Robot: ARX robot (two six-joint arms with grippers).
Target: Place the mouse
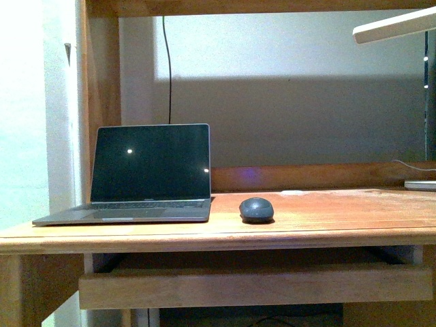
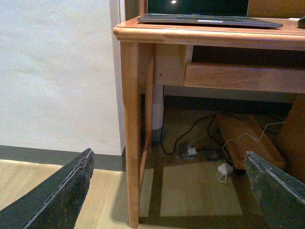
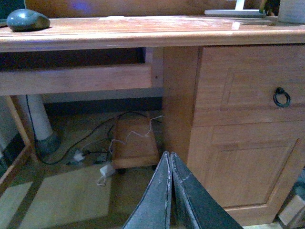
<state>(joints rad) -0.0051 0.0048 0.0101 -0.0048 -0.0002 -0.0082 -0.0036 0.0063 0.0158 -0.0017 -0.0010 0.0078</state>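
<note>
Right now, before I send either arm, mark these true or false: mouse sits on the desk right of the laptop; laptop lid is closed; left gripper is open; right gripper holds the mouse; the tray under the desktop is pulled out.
1. The mouse sits on the desk, right of the laptop. True.
2. Laptop lid closed. False: it stands open, screen dark.
3. The left gripper is open. True.
4. The right gripper holds the mouse. False: it is shut on nothing, below desk height.
5. The pull-out tray is pulled out. True.

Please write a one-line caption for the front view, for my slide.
Small dark grey oval mouse resting on the wooden desk, just right of the open grey laptop with dark screen.
</note>
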